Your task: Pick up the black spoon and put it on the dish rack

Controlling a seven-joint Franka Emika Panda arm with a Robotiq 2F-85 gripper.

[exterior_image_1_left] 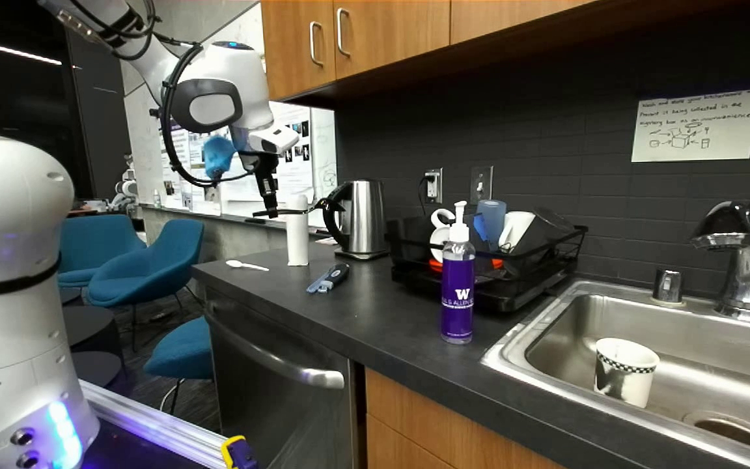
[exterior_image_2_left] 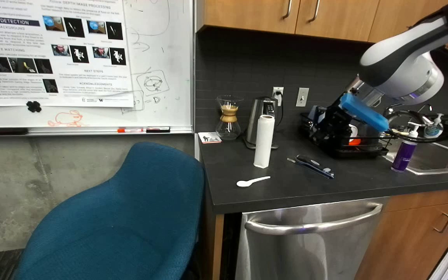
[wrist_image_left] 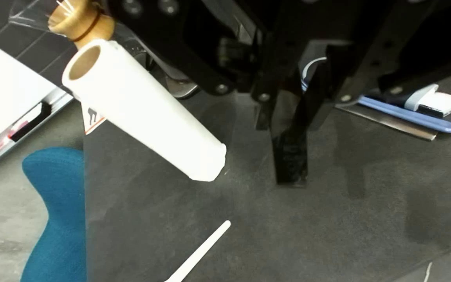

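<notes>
Evidently the black Robotiq gripper (exterior_image_1_left: 271,210) hangs in the air over the dark grey countertop (exterior_image_1_left: 375,319), toward its left part, its fingers (wrist_image_left: 290,168) pinched together on a slim black spoon (exterior_image_1_left: 293,211). In an exterior view the spoon lies roughly level in the grip and crosses in front of the upper part of an upright white paper roll (exterior_image_2_left: 264,142); whether it touches the roll I cannot tell, and its right end merges with the dark handle of a tall stainless-steel kettle (exterior_image_1_left: 367,218). In the wrist view the closed fingers stand apart from the roll, and the spoon is hard to make out against the dark gripper.

The kettle stands behind the roll, and farther left, in the far corner, is an hourglass-shaped glass carafe with a wooden collar (exterior_image_2_left: 229,112). Nearer, at the left end, lies a small white plastic spoon (exterior_image_2_left: 252,181); to its right are some blue and black-handled utensils (exterior_image_1_left: 334,279). Right of the held spoon stands the black wire dish rack (exterior_image_1_left: 505,298), bearing a white mug (exterior_image_1_left: 439,238) and a translucent blue cup (exterior_image_1_left: 493,218); a purple bottle with a white pump (exterior_image_1_left: 458,293) is on its near side, with the steel sink (exterior_image_1_left: 505,355) farther right
</notes>
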